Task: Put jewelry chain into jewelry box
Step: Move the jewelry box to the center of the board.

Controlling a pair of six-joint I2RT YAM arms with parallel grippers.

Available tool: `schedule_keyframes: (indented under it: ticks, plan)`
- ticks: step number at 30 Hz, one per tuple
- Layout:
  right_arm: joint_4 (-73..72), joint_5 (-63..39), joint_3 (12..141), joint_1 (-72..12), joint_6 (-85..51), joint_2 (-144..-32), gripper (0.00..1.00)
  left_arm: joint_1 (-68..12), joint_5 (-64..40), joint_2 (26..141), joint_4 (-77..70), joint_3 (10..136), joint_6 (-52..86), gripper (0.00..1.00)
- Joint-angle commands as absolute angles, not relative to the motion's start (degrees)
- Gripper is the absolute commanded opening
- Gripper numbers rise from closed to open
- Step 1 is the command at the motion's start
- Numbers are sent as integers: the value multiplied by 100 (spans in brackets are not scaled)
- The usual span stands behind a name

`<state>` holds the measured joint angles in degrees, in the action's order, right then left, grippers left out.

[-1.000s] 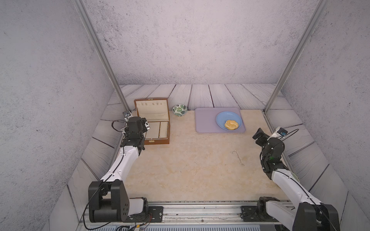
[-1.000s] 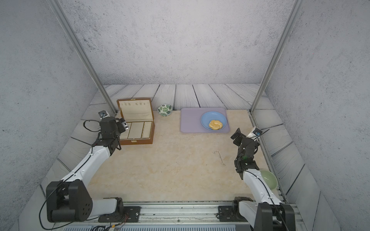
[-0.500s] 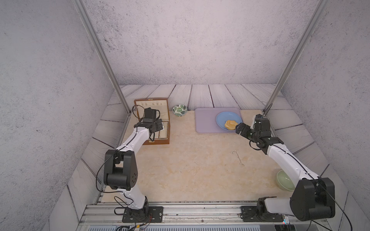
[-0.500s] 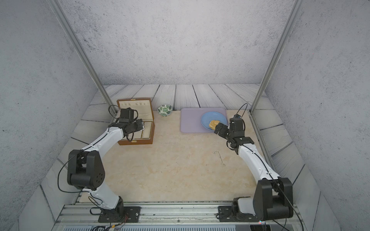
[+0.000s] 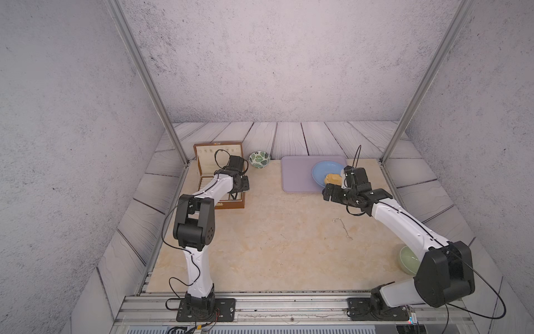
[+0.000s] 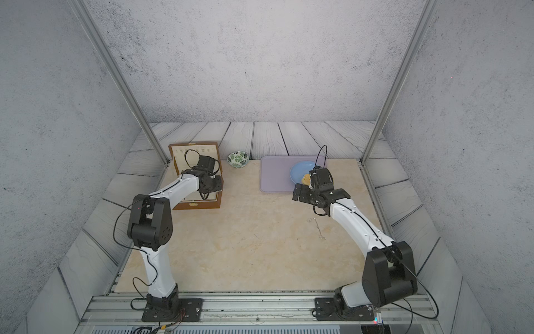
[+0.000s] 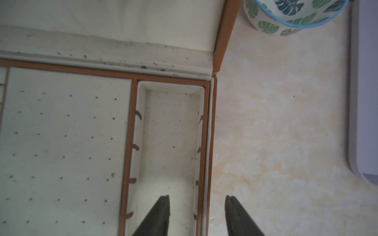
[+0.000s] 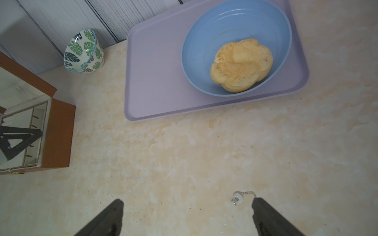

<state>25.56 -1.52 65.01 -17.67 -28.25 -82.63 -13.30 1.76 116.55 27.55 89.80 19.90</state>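
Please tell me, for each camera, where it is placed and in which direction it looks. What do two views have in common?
Top views: high behind the robot, looking down and forward; left arm and right arm show whole.
Left wrist: on the left arm, looking down into the open jewelry box; left gripper shows, jaws apart.
Right wrist: on the right arm, looking down at the lilac tray and jewelry chain; right gripper shows, open.
Shared: both wrist views show the leaf-patterned bowl and the jewelry box.
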Motion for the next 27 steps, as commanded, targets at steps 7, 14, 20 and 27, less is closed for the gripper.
schedule_keyframes:
  ticks: [7, 14, 20, 27]
  plan:
    - [2840, -97, 6722, -1825, -2683, -8468, 99, -1507, 478, 12167, 3286, 9488, 1832, 31]
    - [2857, 4, 6660, -1848, -2731, -8359, 99, -1620, 691, 12216, 3343, 9457, 1829, 13]
    - [2861, 70, 6481, -1863, -2759, -8087, 99, -1843, 1037, 11921, 3418, 9305, 2009, 6]
    - [2927, 146, 6122, -1863, -2827, -7622, 99, -2347, 1015, 11405, 3501, 8881, 2776, 3]
